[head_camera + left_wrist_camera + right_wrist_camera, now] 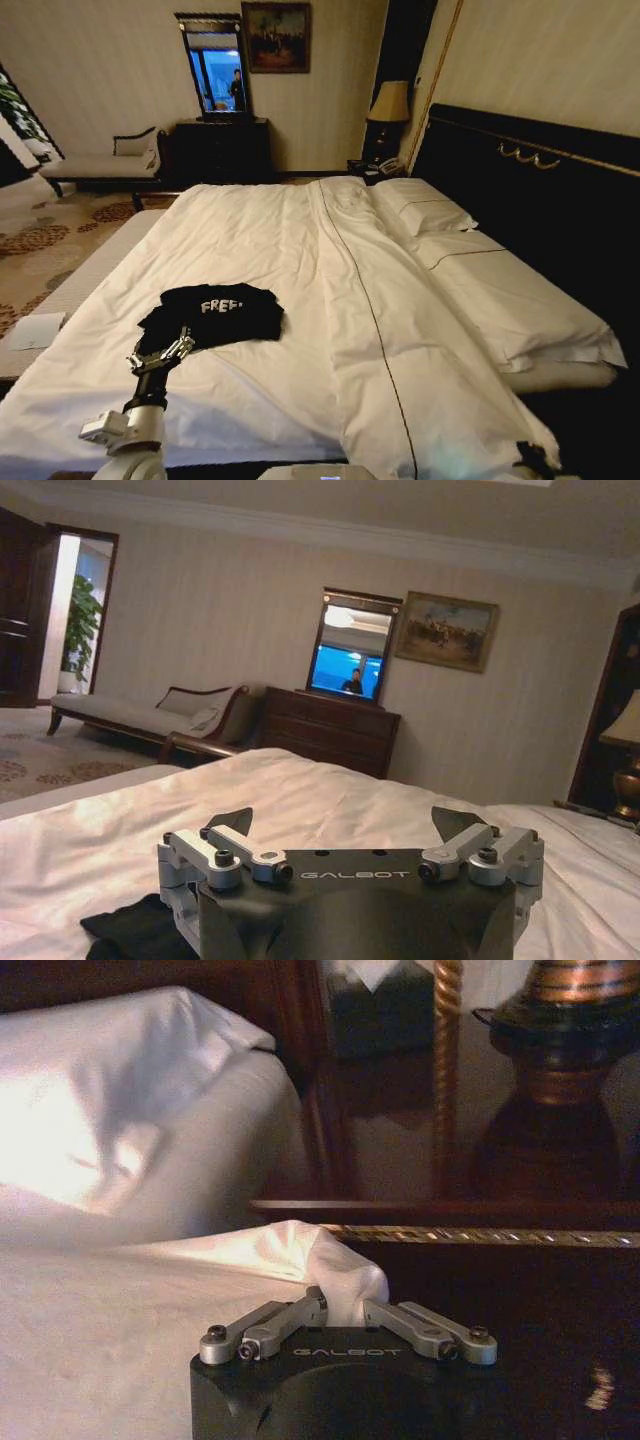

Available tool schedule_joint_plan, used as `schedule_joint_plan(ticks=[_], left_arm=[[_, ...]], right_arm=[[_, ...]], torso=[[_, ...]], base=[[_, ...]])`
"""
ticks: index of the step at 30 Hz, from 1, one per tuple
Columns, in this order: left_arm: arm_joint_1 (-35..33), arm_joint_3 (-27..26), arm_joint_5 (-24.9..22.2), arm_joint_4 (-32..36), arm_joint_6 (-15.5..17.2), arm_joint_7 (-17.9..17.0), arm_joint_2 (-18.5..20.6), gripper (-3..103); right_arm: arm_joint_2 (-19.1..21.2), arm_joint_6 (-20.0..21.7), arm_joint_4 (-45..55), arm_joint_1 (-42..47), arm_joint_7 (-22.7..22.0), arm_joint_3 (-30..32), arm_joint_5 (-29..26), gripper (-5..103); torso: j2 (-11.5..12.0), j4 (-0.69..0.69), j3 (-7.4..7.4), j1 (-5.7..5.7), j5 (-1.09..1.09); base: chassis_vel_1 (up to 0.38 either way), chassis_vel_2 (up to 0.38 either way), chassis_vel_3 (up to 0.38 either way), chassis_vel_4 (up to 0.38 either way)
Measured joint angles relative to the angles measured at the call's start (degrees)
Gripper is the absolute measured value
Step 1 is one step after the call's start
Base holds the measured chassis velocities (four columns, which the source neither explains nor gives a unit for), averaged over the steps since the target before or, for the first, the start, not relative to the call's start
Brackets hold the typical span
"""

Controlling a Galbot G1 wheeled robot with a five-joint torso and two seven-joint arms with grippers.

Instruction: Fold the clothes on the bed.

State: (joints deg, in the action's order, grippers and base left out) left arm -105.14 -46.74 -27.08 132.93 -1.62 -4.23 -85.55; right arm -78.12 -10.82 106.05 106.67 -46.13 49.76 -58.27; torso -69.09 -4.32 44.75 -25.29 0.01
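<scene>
since soft and limp, best taken by an edge

though small against the white bedding, easy to find: black t-shirt point(220, 312) on the duvet point(300, 260), toward the foot of the bed point(90, 280) on the robot's left side, white lettering point(221, 306) facing up, cloth bunched and partly doubled over. judged light, floppy and not fragile; likely to sag and drag along the duvet rather than hold any shape. best pinched at a hem, sleeve or shoulder edge and lifted only a little, so as not to catch the duvet underneath (white cloth right below, equally soft).

left gripper point(165, 352) just at the shirt's near edge, low over the duvet. left wrist view gives what the head view leaves vague: left gripper point(343, 825) spread wide with nothing between the fingers point(232, 821), and a dark patch of t-shirt point(135, 932) beside and below it; also a chaise point(150, 712) and dresser point(330, 735) across the room.

right gripper point(345, 1308) parked at the bed's near right corner, drawn in narrow, seemingly with a fold of duvet point(120, 1340) pinched between the tips. head view alone for the whole shirt, its lettering and its place on the bed.
</scene>
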Motion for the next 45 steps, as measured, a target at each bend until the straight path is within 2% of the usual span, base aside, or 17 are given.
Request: schedule_joint_plan(ticks=[7,13,15,16,18,21,23,25,28,29,31,32,33,35,37,41,45], left_arm=[[0.37,0.17,-0.13,-0.65,-0.19,-0.09,-0.15,100],[0.33,0.04,-0.47,-0.84,-0.51,-0.14,-0.04,100],[0.31,-0.09,-0.59,-0.84,-0.53,-0.19,0.08,100],[0.31,-0.16,-0.63,-0.84,-0.53,-0.19,0.12,100],[0.33,-0.25,-0.67,-0.84,-0.53,-0.21,0.15,100],[0.50,-0.47,-0.73,-0.75,-0.49,-0.37,0.17,100],[0.65,-0.50,-0.73,-0.67,-0.34,-0.41,0.07,100],[0.73,-0.51,-0.68,-0.67,-0.26,-0.52,-0.01,100],[0.85,-0.30,-0.26,-0.67,-0.19,-0.53,-0.34,100],[0.85,-0.30,-0.26,-0.67,-0.19,-0.53,-0.34,100],[0.83,-0.19,0.15,-0.69,-0.16,-0.55,-0.49,100],[0.76,-0.16,0.33,-0.70,-0.16,-0.55,-0.55,100],[0.68,-0.16,0.45,-0.71,-0.16,-0.56,-0.58,100],[0.63,-0.15,0.58,-0.70,-0.16,-0.56,-0.61,100],[0.43,-0.09,0.86,-0.66,-0.12,-0.57,-0.68,100],[-0.01,-0.02,1.26,0.01,0.02,-0.59,-0.74,100],[-1.26,-0.18,1.35,1.08,0.68,-0.60,-0.62,100]], right_arm=[[0.05,-0.91,-4.26,-0.41,0.72,-0.71,1.27,1],[-1.10,-1.23,-2.76,-0.41,0.15,-1.49,4.15,-1],[-1.54,-1.33,-0.69,0.31,-0.44,-1.10,6.53,10],[-1.74,-1.41,0.60,0.71,-0.85,-0.65,8.40,16],[-1.97,-1.44,1.98,1.19,-1.57,-0.10,10.51,16],[-2.74,0.74,8.11,2.99,-6.92,2.12,19.17,32],[-2.93,2.95,13.22,5.26,-10.73,3.57,22.26,43],[-2.93,4.31,15.93,6.78,-12.48,4.26,22.59,43],[-2.77,8.67,22.50,9.72,-18.01,5.76,21.10,59],[-2.77,8.67,22.50,9.72,-18.01,5.76,21.10,59],[-2.64,11.61,25.50,10.77,-22.13,6.25,19.67,70],[-2.57,12.45,26.58,11.44,-23.41,6.28,18.87,70],[-2.50,12.81,27.36,12.02,-23.91,6.28,17.97,76],[-2.43,12.82,27.82,12.21,-23.88,6.22,17.20,82],[-2.20,11.94,27.59,11.07,-22.31,5.92,16.55,92],[-1.28,10.66,26.27,7.42,-18.28,5.27,15.96,99],[0.59,8.70,25.45,2.65,-8.55,3.17,13.80,100]], torso=[[0.00,-0.02,0.00,0.00,-0.01],[0.00,-0.17,0.01,0.00,-0.02],[0.00,-0.23,0.01,0.01,0.00],[-0.01,-0.21,0.01,0.02,-0.01],[0.00,-0.21,0.01,0.02,-0.01],[0.00,-0.10,0.01,0.01,0.00],[0.00,-0.09,0.01,0.01,-0.02],[0.00,-0.13,0.01,0.01,-0.05],[-0.01,-0.12,0.00,0.02,-0.04],[-0.01,-0.12,0.00,0.02,-0.04],[-0.01,-0.10,0.00,0.02,-0.01],[-0.01,-0.10,0.00,0.02,-0.02],[0.00,-0.11,0.01,0.02,-0.02],[-0.01,-0.11,0.01,0.01,-0.02],[-0.01,-0.12,0.01,0.01,-0.01],[-0.01,-0.10,0.00,0.02,0.01],[0.00,-0.09,0.01,0.01,0.00]], base=[[0.000,0.000,0.000,0.000],[0.000,0.000,0.000,0.000],[0.000,0.000,0.000,0.000],[-0.004,-0.011,-0.056,-0.013],[0.000,-0.011,-0.056,-0.016],[0.000,0.000,0.000,0.000],[0.000,0.000,0.000,0.000],[0.000,0.000,0.000,0.000],[0.000,0.000,0.000,0.000],[0.000,0.000,0.000,0.000],[0.000,0.000,0.000,0.000],[0.000,0.000,0.000,0.000],[0.000,0.000,0.000,0.000],[0.000,0.000,0.000,0.000],[0.000,0.000,0.000,0.000],[0.000,0.000,0.000,0.000],[0.000,0.000,0.000,0.000]])
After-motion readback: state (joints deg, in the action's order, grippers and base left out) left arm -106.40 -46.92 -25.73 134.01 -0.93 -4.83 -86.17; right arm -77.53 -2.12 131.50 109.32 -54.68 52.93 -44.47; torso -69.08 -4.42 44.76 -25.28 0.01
